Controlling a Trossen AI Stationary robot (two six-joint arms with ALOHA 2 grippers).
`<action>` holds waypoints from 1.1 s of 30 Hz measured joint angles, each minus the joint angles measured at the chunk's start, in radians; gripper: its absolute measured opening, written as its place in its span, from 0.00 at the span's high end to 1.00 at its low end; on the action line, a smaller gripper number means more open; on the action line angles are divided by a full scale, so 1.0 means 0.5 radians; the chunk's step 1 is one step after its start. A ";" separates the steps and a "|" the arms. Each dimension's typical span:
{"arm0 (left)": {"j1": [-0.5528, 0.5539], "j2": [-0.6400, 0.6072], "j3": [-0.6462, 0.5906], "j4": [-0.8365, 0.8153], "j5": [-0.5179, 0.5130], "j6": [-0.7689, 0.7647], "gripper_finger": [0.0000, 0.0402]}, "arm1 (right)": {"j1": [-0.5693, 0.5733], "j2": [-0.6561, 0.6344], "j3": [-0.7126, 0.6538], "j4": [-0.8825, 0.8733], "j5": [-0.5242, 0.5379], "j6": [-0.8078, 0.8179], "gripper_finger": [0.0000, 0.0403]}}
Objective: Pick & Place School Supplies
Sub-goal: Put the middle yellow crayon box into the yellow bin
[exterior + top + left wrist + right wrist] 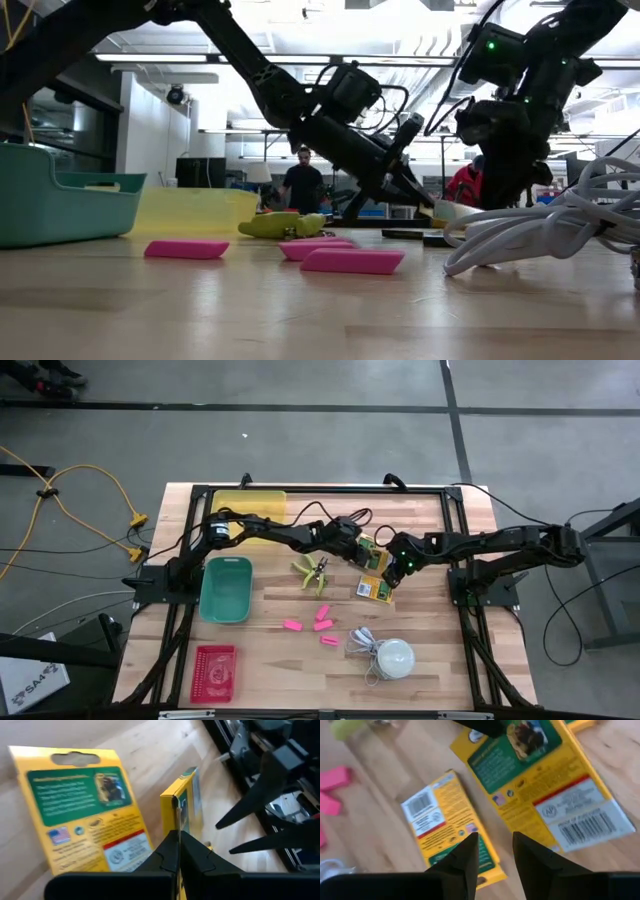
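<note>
Three flat yellow-and-green boxes sit mid-table. My left gripper is shut on one box, which stands edge-on to its camera. A second box lies flat with its back up beside it. A third box lies flat nearer the table's near edge. My right gripper hangs open just above it, touching nothing. The lime-green-handled pliers and several pink blocks lie on the wood to the left. My left gripper pinches the box by its thin yellow edge between the two fingers. The fingers slant down from the table's left. The box sits tilted up on edge in the hold. Whether its lower end rests on the table, I cannot tell.
A teal bin and a yellow bin stand at the left, a red basket at the near left corner. A white dome with a coiled cord lies near the front. People stand in the room beyond.
</note>
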 joint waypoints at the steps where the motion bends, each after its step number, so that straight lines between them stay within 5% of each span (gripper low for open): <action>1: 0.000 -0.005 0.000 0.007 0.013 0.001 1.00 | 0.000 -0.001 0.000 0.018 -0.022 -0.001 0.73; 21: 0.012 -0.056 0.005 0.170 0.147 0.018 1.00 | 0.000 -0.433 0.002 0.256 -0.460 0.105 0.74; 33: 0.024 -0.217 0.005 0.165 0.164 0.127 1.00 | 0.000 -0.567 0.004 0.792 -0.748 0.148 0.74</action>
